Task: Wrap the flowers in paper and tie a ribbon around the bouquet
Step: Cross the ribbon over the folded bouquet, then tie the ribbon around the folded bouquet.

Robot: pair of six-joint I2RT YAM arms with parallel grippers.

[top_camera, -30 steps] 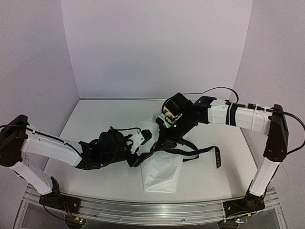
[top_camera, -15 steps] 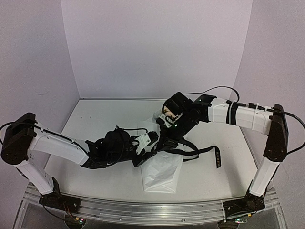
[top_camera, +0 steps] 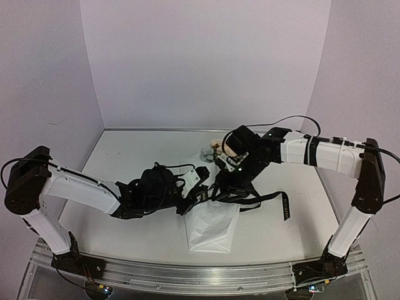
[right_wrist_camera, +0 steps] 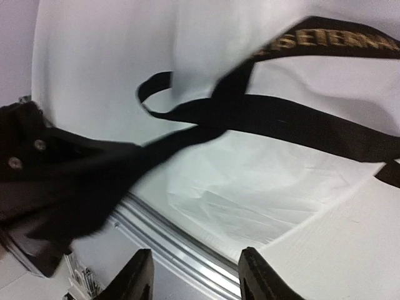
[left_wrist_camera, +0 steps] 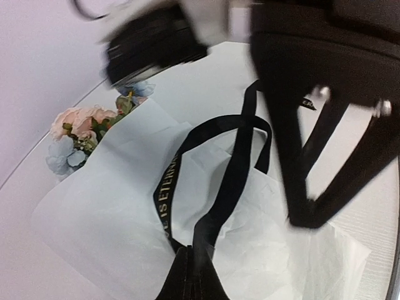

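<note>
1. The left gripper (left_wrist_camera: 190, 278) had its jaws pinched on the ribbon (left_wrist_camera: 232, 178), which looped across the paper (left_wrist_camera: 112, 212).
2. The right gripper (right_wrist_camera: 195, 278) hung over the paper, jaws apart and empty.
3. The flowers (left_wrist_camera: 78, 128) poked from the paper's far end.

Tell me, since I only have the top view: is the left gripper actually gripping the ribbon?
Observer: Yes; the left wrist view shows the left gripper shut on the ribbon where its loop's two strands meet.
Operator: And the right gripper?
Observer: In its own wrist view the right gripper is open and holds nothing.
Operator: Is the ribbon knotted?
Observer: Cannot tell; the right wrist view shows only strands crossing over the paper.
</note>
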